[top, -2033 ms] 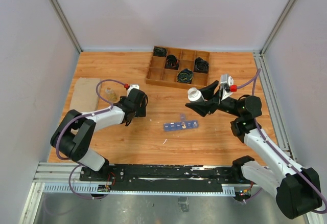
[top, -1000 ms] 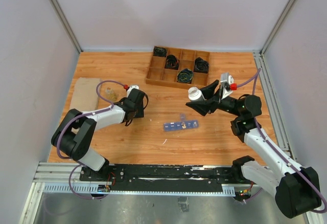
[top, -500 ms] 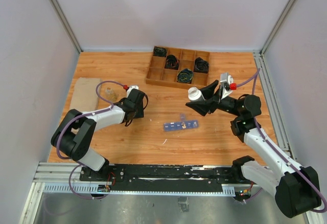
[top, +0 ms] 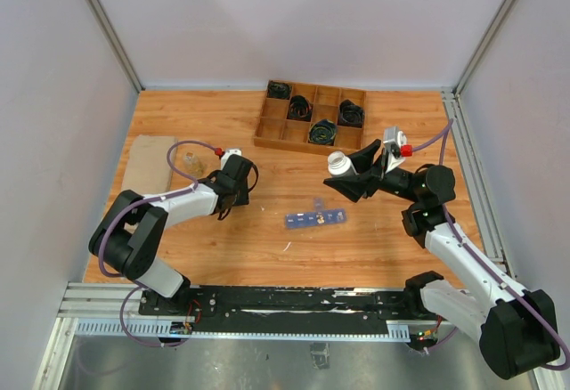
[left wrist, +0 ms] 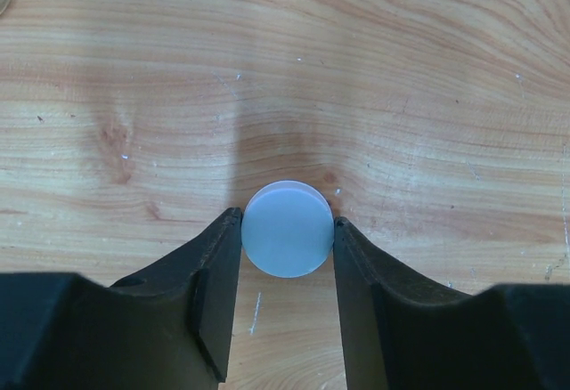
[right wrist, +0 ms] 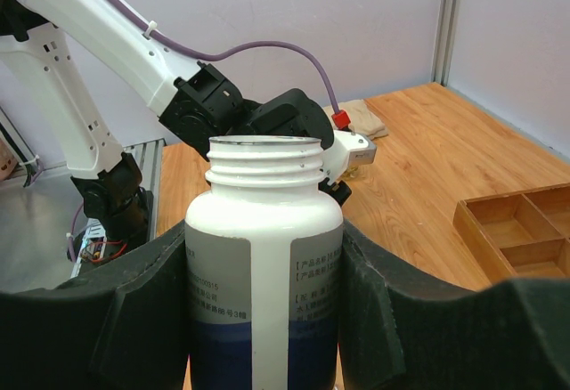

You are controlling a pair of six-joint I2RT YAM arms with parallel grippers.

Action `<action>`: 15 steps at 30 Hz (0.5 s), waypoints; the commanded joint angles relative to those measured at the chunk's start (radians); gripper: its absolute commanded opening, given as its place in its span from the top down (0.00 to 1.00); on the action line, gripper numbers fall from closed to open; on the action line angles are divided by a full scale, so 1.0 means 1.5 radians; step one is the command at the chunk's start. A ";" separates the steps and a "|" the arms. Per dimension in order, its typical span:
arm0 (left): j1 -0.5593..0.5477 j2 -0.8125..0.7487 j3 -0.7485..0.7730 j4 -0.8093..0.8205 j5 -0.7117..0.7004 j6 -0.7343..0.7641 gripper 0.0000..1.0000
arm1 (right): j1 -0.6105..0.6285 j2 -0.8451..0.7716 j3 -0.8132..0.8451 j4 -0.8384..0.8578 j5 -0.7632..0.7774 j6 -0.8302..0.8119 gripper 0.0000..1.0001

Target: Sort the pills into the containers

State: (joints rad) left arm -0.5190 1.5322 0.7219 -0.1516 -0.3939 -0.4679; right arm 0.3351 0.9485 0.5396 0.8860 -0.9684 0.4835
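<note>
Closing up is in hand rather than sorting proper. An uncapped bottle [right wrist: 263, 256] is clasped by the right gripper [right wrist: 264, 230], just behind the organizer [top: 316, 218], which lies flat on the table [left wrist: 356, 52] between the arms. Well to its left, a white disc [left wrist: 287, 240], probably the bottle's cap, is pinched on both sides by the left gripper [left wrist: 286, 221] at table level. Next, the disc likely needs lifting and bringing to the bottle, so that it can be closed.
</note>
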 commanded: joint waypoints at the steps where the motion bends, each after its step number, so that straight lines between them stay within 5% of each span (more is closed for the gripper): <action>1: 0.003 0.006 0.002 -0.002 -0.007 0.004 0.63 | -0.012 -0.001 -0.004 0.029 -0.009 0.002 0.86; 6: 0.003 -0.036 -0.010 0.001 0.035 0.002 0.67 | -0.012 -0.001 0.006 -0.013 -0.056 -0.067 0.86; 10: 0.002 -0.137 -0.053 0.051 0.158 0.006 0.68 | -0.010 0.004 0.027 -0.088 -0.126 -0.163 0.85; 15: 0.002 -0.283 -0.142 0.188 0.436 -0.059 0.68 | -0.011 -0.024 0.107 -0.405 -0.163 -0.437 0.85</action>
State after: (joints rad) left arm -0.5190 1.2411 0.5850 -0.0658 -0.1093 -0.4786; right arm 0.3351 0.9524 0.5835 0.6445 -1.1347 0.2031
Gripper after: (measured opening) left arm 0.450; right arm 0.537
